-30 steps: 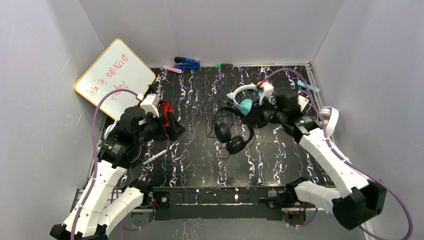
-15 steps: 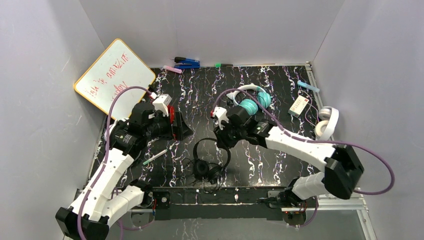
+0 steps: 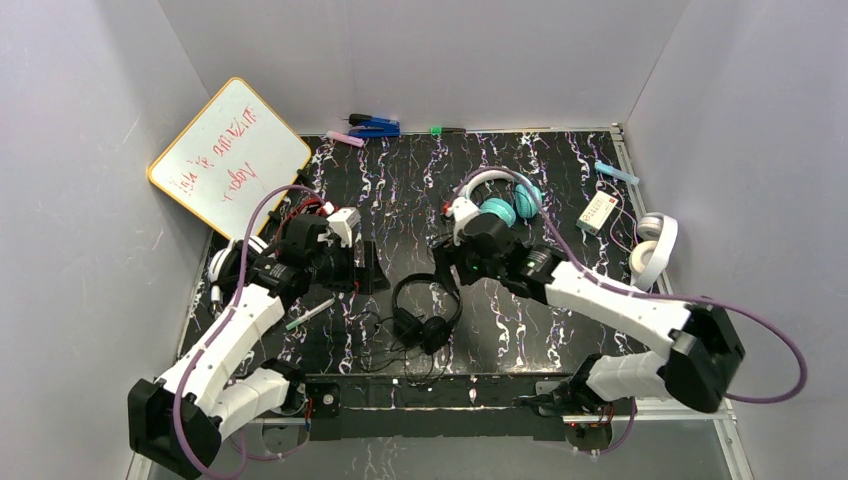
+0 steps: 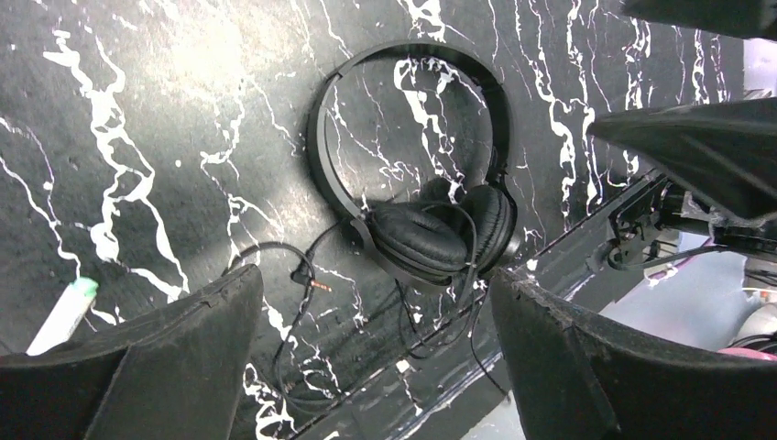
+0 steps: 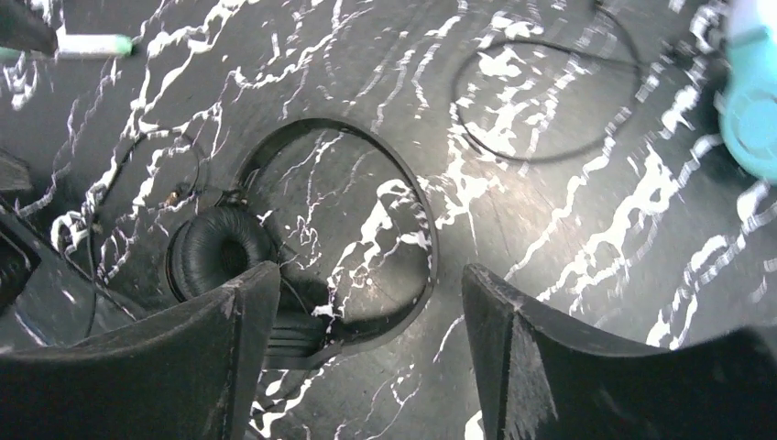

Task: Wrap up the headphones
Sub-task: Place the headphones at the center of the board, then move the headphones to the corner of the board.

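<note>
The small black headphones [image 3: 425, 315] lie flat near the table's front middle, cups together, with their black cord [image 3: 385, 338] loose to the left. My right gripper [image 3: 448, 275] hovers open just behind them; in its wrist view the band [image 5: 423, 229] and one cup [image 5: 218, 252] lie below the open jaws [image 5: 371, 270]. My left gripper [image 3: 375, 270] is open to their left, above cups [image 4: 431, 234] and plug [image 4: 321, 286], fingertips [image 4: 376, 275] holding nothing. Teal headphones [image 3: 503, 205] lie behind the right wrist. White headphones [image 3: 655, 245] rest by the right wall. Red headphones [image 3: 298, 212] peek out behind the left arm.
A whiteboard [image 3: 230, 150] leans at the back left. A green-capped marker [image 3: 310, 313] lies beside the left arm. A blue stapler [image 3: 375, 127], pink marker [image 3: 345, 139], white box [image 3: 598, 210] and light blue marker [image 3: 615, 172] sit toward the back. The front rail [image 3: 430, 390] runs close to the cord.
The right gripper carried the black headphones forward and left from beside the teal pair, then opened and let go. The left arm swung right toward the middle.
</note>
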### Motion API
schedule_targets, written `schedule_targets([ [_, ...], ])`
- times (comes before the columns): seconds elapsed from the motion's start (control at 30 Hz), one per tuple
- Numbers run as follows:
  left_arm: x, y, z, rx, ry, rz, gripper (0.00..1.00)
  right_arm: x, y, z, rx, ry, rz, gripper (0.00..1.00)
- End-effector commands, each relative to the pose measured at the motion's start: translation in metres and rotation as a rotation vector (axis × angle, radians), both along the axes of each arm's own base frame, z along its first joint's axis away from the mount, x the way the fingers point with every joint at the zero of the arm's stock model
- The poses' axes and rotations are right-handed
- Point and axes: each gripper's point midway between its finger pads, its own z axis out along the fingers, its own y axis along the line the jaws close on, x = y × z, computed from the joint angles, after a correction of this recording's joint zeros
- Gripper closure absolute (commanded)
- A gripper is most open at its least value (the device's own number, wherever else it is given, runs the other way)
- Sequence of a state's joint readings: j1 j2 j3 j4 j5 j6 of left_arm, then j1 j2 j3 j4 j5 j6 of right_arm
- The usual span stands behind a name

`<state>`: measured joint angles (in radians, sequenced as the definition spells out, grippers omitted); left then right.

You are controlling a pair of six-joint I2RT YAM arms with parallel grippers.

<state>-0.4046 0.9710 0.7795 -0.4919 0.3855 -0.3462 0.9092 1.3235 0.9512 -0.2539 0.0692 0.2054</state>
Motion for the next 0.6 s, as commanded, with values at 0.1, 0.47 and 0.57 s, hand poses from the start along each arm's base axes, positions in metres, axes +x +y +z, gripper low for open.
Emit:
schedule_targets([
  [0.1, 0.025, -0.019, 0.012, 0.033, -0.107, -0.125, 0.08, -0.006, -0.058, 0.005, 0.174, 0.11, -0.514, 0.05],
  [0.47, 0.037, -0.057, -0.022, 0.31, -0.35, -0.405, 0.02, -0.038, -0.094, -0.026, 0.115, 0.295, -0.714, 0.01],
  [0.57, 0.034, -0.066, -0.038, 0.358, -0.37, -0.535, 0.02, -0.035, -0.095, -0.014, 0.15, 0.264, -0.71, 0.01],
])
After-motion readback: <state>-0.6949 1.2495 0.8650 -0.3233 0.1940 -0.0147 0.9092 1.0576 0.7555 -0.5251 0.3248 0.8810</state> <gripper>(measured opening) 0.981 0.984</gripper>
